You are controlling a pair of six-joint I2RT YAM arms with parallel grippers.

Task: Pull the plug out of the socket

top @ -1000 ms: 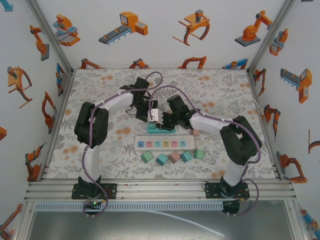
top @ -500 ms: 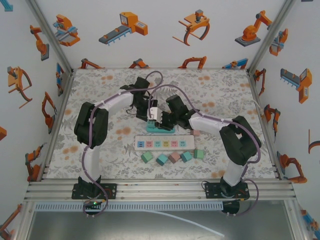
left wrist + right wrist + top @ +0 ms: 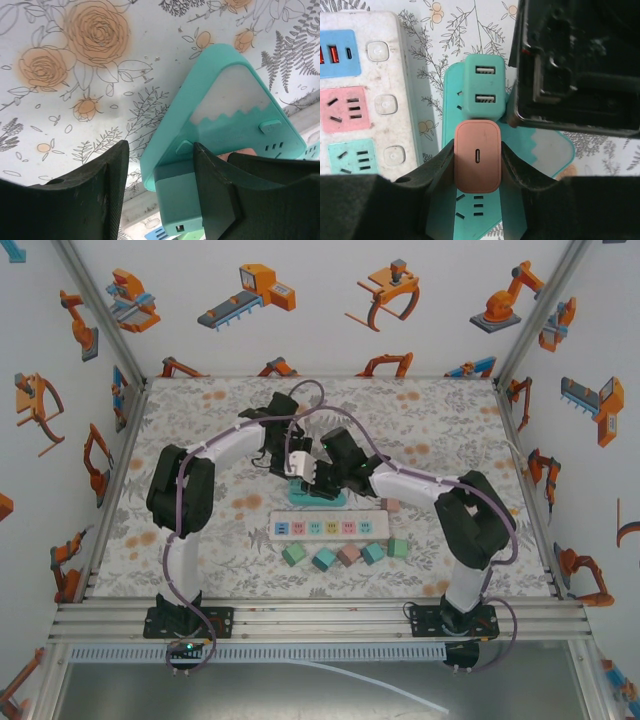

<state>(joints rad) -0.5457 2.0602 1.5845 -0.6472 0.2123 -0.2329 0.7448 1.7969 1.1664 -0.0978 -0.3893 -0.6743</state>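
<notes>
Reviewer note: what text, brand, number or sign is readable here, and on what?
No text can be read in any view.
white power strip: coloured socket panels and buttons, no lettering.
teal power strip: no markings.
brown charger: blank face, one port.
teal charger: two ports, no label.
walls: robot drawings, no words.

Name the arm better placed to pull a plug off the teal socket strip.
Right. The right tool is shut on the pink plug; the left tool stands open around the teal plug, not gripping.
</notes>
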